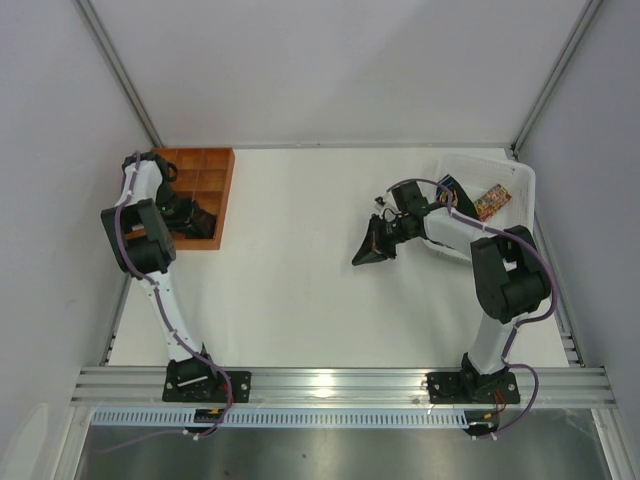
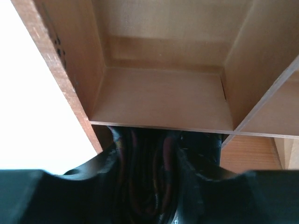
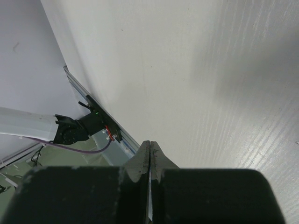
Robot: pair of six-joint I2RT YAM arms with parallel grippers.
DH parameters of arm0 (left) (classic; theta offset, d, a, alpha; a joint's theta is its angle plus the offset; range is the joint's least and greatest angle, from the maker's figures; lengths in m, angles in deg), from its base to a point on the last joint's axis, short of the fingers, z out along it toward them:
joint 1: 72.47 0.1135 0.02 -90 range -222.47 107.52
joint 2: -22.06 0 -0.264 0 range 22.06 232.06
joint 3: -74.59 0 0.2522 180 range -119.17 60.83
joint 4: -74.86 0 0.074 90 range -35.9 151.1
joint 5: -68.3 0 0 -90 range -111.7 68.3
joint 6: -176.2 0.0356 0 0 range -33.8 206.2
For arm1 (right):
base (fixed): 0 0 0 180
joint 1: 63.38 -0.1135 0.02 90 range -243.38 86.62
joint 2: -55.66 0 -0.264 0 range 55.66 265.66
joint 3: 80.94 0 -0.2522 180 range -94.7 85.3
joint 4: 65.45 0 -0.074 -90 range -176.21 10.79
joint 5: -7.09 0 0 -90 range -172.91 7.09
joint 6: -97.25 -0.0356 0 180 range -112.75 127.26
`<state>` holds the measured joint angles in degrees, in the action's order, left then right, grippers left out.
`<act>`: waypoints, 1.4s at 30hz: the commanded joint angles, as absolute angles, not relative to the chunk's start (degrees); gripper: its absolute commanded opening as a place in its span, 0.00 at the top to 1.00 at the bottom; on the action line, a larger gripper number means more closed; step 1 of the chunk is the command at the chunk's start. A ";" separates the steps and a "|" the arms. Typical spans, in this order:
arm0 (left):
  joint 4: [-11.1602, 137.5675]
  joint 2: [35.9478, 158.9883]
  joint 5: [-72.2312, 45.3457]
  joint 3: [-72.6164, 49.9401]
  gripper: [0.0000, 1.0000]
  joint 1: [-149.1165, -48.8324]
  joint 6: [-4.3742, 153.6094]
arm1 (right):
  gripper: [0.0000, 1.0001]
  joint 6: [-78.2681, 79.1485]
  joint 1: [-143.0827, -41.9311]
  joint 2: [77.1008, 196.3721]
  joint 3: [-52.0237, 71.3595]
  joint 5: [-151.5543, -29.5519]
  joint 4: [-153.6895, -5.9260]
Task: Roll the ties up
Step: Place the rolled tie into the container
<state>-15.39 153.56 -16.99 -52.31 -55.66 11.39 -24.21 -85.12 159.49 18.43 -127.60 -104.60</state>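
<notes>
White table [image 1: 300, 300] between grey walls fills the overhead view. At its far left corner sits an orange compartment tray [image 1: 222, 160], and the left gripper [image 1: 198, 217] reaches down into the tray's near part. The right gripper [image 1: 360, 255] hangs over bare table right of centre, just beside a white basket [image 1: 522, 180] at the far right corner. Loose ties [image 1: 492, 203] lie in the basket, one brightly patterned, another dark.

From the left wrist, wooden walls and dividers of the tray [image 2: 163, 98] stand close ahead. The left gripper [image 2: 145, 156] is down in the nearest compartment, its jaws clasping a dark rolled tie [image 2: 145, 186] with reddish streaks, fabric packed against both fingers [image 2: 105, 170].

From the right wrist, the right gripper [image 3: 149, 149] points at the white table [image 3: 210, 70], its jaws pressed together with only a thin seam between them and no fabric there. Beyond them the left arm's base [image 3: 74, 129] shows at the table's edge.
</notes>
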 commanded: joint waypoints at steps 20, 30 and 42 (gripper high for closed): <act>-22.92 147.92 -16.17 -49.73 0.19 -56.65 4.99 | 1.00 -24.39 -84.38 159.54 18.15 -129.85 -103.73; -22.84 145.90 -14.76 -47.80 0.12 -56.30 7.09 | 1.00 -24.39 -84.30 159.37 18.42 -129.67 -103.73; -22.84 136.86 -15.20 -44.90 0.01 -56.13 10.26 | 1.00 -24.47 -84.39 159.45 18.24 -129.84 -103.73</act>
